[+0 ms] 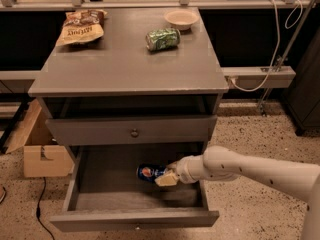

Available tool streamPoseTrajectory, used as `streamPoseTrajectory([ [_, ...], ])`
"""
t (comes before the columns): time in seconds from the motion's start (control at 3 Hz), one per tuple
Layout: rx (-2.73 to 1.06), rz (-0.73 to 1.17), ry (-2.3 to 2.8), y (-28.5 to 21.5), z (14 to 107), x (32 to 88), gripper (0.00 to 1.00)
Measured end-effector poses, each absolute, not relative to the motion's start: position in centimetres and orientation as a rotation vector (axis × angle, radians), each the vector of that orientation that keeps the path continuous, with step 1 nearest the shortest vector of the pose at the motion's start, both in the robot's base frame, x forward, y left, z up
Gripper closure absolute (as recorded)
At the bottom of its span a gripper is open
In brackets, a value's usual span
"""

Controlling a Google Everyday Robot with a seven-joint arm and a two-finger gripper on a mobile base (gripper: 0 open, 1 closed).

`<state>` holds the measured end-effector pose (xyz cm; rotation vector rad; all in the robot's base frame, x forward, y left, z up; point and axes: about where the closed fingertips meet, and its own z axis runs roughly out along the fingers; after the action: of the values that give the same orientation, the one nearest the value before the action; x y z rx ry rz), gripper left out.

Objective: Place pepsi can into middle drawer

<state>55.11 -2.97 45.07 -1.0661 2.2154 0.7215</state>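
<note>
The pepsi can (148,172), blue with the round logo, lies on its side inside the open middle drawer (100,186), near the middle of its grey floor. My gripper (166,176) reaches in from the right over the drawer's right wall. It is opening at the can's right end. The can sits low, at or just above the drawer floor; I cannot tell if it touches. The white arm (240,168) stretches off to the right edge of the camera view.
Above the open drawer is a shut drawer front with a round knob (134,133). On the cabinet top lie a green soda can (162,38), a chip bag (80,28) and a small bowl (181,18). A cardboard box (42,156) stands on the floor at left.
</note>
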Motion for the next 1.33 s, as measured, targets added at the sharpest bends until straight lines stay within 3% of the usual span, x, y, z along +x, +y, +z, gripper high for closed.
streamPoseTrajectory([
  [1.0, -1.087, 0.772, 2.254, -0.3, 40.8, 57.0, 0.05],
  [1.33, -1.103, 0.753, 2.261, -1.1, 40.9, 56.8, 0.00],
])
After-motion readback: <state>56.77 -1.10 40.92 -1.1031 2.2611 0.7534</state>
